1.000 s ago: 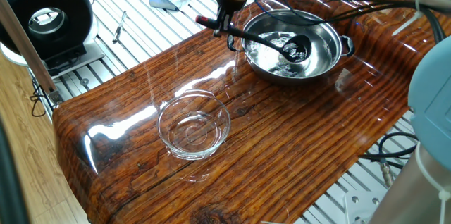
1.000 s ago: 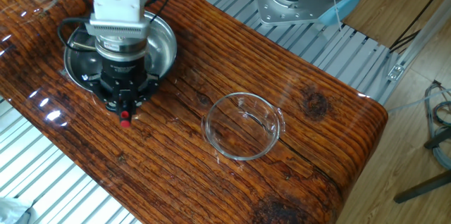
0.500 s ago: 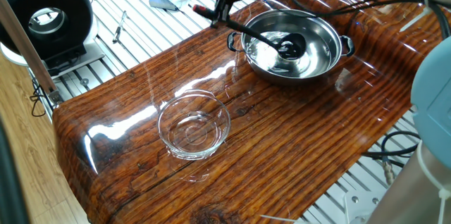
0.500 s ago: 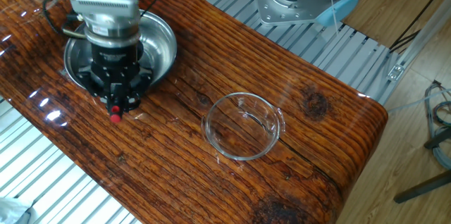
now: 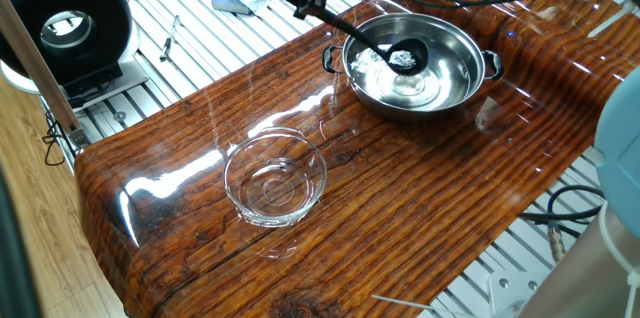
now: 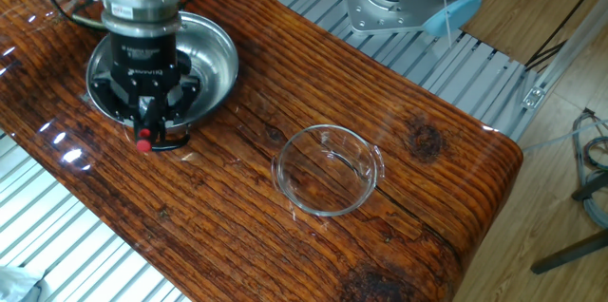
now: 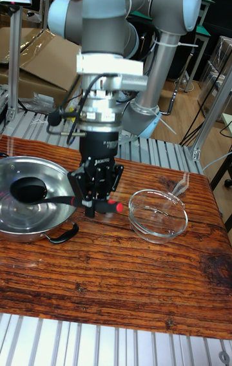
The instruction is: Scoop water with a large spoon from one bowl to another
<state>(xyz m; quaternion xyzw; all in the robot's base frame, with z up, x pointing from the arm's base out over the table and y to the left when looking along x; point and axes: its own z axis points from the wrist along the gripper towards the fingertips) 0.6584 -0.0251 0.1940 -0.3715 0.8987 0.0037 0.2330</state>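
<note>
Raised since the earlier frame, the large spoon [image 5: 372, 40] holds water in its scoop above the steel bowl [image 5: 455, 76], its handle pinched by the gripper [image 7: 95, 206], while the glass bowl [image 5: 275, 179] sits empty.

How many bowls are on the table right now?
2. The steel bowl sits at the far end of the wooden table, under the hand holding the ladle; the empty glass bowl stands apart, nearer the middle.
</note>
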